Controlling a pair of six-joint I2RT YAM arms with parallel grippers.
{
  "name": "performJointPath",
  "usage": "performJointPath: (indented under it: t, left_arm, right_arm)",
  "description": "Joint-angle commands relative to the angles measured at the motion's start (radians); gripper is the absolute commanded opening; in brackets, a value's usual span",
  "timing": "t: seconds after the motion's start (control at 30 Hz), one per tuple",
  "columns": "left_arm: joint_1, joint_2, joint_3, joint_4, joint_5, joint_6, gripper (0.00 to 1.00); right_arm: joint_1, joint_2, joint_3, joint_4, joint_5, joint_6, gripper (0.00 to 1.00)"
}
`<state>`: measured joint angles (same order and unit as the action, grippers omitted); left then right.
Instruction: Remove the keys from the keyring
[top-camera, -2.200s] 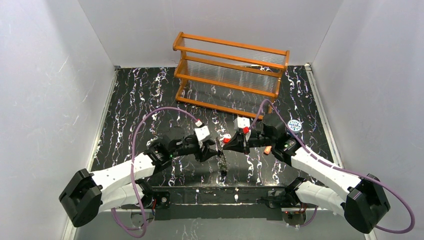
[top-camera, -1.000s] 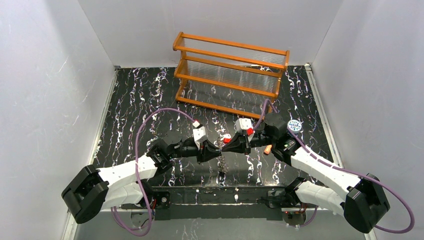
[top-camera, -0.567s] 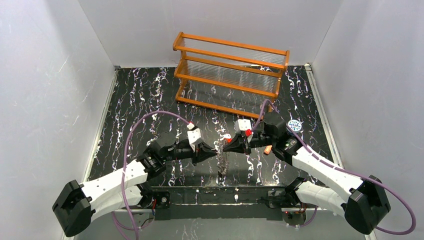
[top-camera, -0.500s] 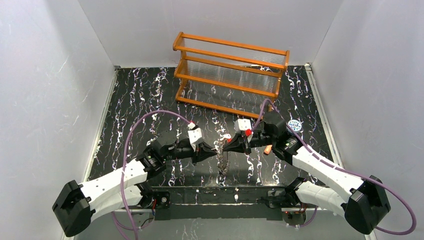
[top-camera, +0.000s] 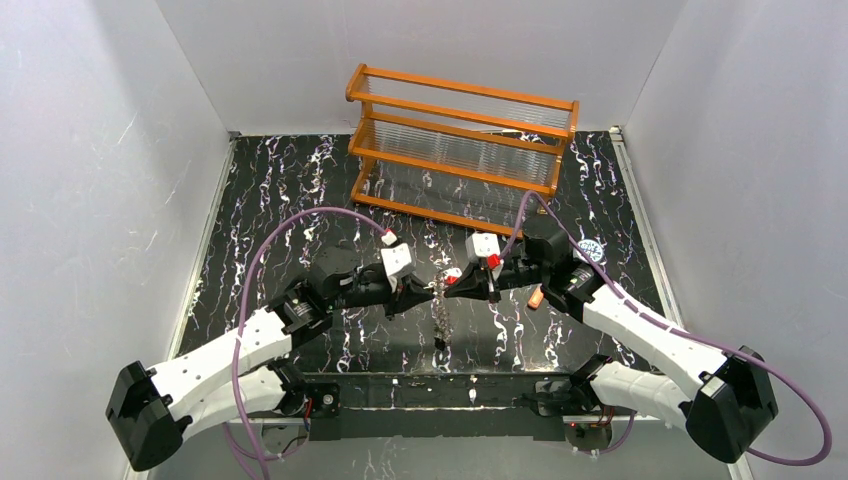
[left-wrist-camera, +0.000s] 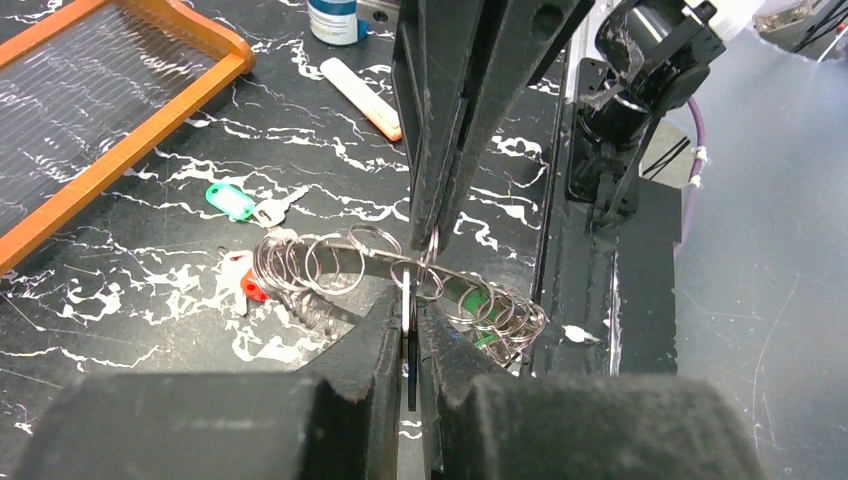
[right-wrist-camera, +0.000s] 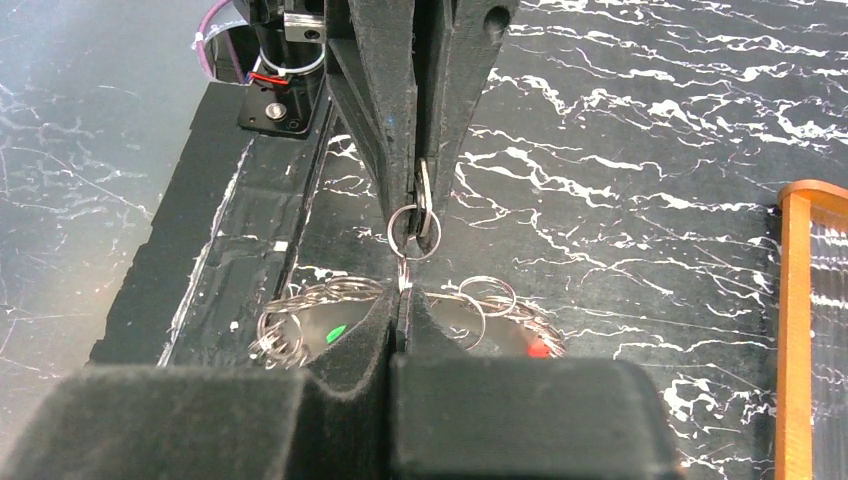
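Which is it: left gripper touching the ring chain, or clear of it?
Touching. The left wrist view shows the left gripper pinched shut on one ring of the ring chain, with no gap at the fingertips.

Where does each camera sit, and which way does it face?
Top external: above and behind the arm bases, looking down on the table; both arms show, left gripper and right gripper tip to tip.
Left wrist: on the left arm, looking past its own fingers at the right gripper.
Right wrist: opposite, past its own fingers at the left gripper.
Both wrist views share the ring chain and orange rack.
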<state>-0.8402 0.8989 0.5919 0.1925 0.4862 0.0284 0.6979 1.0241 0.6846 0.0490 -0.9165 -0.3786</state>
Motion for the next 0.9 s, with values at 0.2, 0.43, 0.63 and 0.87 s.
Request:
performJointPath:
  t: [0.2, 0.43, 0.63, 0.87]
  left_arm:
    - [0.006, 0.047, 0.13, -0.074, -0.088, -0.085, 0.0]
    - [0.007, 0.081, 0.185, -0.139, -0.138, -0.118, 0.0]
    - [0.007, 0.089, 0.217, -0.171, -0.19, -0.152, 0.0]
    - [0.007, 0.118, 0.262, -0.236, -0.222, -0.174, 0.0]
  right_arm:
    - [0.017, 0.025, 0.072, -0.114, -0.004, -0.054, 0.01]
    - [0.044, 0.034, 0.09, -0.148, 0.027, -0.076, 0.01]
    - [0.094, 0.046, 0.117, -0.196, 0.059, -0.12, 0.01]
    - [0.158, 0.049, 0.138, -0.231, 0.118, -0.159, 0.01]
